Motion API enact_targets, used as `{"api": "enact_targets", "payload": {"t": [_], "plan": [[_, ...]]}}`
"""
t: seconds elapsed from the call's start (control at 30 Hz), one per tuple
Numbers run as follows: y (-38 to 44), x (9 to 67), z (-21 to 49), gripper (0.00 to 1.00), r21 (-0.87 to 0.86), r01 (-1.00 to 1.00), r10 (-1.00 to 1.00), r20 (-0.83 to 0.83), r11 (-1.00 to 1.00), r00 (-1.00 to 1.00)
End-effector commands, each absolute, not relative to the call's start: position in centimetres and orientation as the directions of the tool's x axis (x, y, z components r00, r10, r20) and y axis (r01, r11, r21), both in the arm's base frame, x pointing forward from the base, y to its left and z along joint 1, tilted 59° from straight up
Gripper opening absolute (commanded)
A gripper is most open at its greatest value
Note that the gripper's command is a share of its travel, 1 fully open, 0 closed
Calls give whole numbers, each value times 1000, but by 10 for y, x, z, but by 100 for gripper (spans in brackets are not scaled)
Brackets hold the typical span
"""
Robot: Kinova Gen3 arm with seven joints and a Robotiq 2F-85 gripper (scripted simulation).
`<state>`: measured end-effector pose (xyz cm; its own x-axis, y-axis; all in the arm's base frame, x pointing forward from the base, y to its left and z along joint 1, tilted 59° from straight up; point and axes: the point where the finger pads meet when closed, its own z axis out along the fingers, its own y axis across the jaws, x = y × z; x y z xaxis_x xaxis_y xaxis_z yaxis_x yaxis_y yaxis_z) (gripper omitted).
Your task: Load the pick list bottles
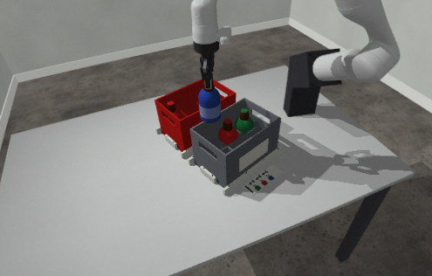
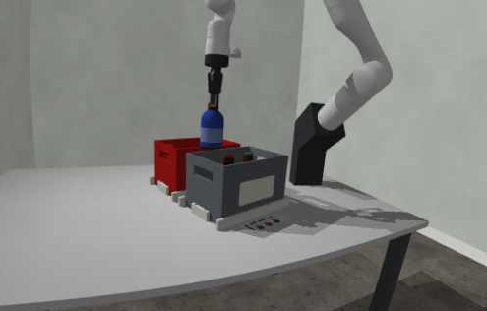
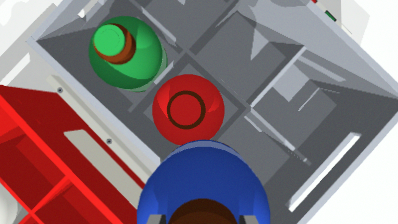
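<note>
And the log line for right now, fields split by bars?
claw: shut on blue bottle | bottle: upright, raised, not yet in grey crate | in grey crate: red bottle, green bottle

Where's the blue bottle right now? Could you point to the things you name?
The blue bottle (image 1: pixel 209 105) (image 2: pixel 212 129) (image 3: pixel 205 172) hangs upright from the gripper (image 1: pixel 208 86) (image 2: pixel 213 104); in the top view it's left of the red-capped and green-capped bottles in the grey crate (image 1: pixel 209 155) (image 2: pixel 205 184) (image 3: pixel 345 145).

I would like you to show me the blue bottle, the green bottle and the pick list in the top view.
Blue bottle (image 1: pixel 209 105) (image 2: pixel 212 129) (image 3: pixel 204 172): top, exterior and wrist views; its body.
Green bottle (image 1: pixel 244 124) (image 3: pixel 145 62): top and wrist views; its shoulder.
Pick list (image 1: pixel 272 171): top view; its paper.
</note>
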<state>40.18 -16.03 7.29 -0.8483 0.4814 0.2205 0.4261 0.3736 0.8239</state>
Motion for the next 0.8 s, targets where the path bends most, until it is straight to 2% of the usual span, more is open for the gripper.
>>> {"api": "enact_targets", "payload": {"t": [0.0,0.77], "plan": [[-160,404,77,10,824,426,483,220,374,-848],[-145,423,111,10,824,426,483,220,374,-848]]}}
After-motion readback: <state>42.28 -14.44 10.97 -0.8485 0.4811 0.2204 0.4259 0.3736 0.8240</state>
